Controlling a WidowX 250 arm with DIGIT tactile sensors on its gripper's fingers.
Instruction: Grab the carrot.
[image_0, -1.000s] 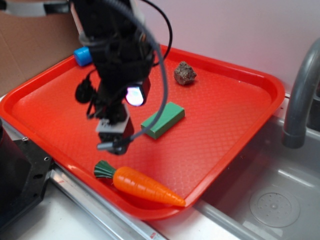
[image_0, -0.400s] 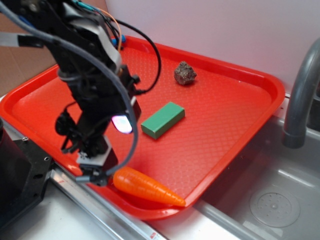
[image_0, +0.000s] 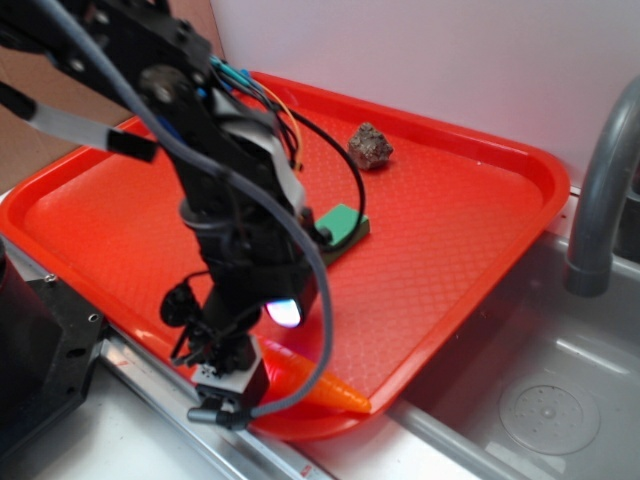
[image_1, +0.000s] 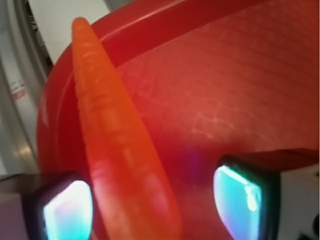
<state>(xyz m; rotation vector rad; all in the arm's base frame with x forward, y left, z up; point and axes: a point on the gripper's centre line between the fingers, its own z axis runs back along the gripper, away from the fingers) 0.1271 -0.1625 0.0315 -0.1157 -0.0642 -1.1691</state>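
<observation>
The orange carrot (image_0: 318, 386) lies at the near edge of the red tray (image_0: 455, 235), and only its pointed end shows past the arm in the exterior view. My gripper (image_0: 226, 392) is down over its thick end. In the wrist view the ridged carrot (image_1: 107, 130) runs up from between the two fingers, close to the left pad (image_1: 67, 212) and well apart from the right pad (image_1: 237, 200). The gripper (image_1: 152, 206) is open and straddles the carrot. The leafy stub is hidden.
A green block (image_0: 347, 222) lies mid-tray, partly behind the arm. A brown rock (image_0: 370, 146) sits at the tray's back. A grey faucet (image_0: 600, 190) and a metal sink (image_0: 545, 405) are on the right. The tray rim is just beneath the gripper.
The arm has swung from the tray's middle toward the front edge and come down over the carrot's thick end, covering its green stub. The carrot has not moved.
</observation>
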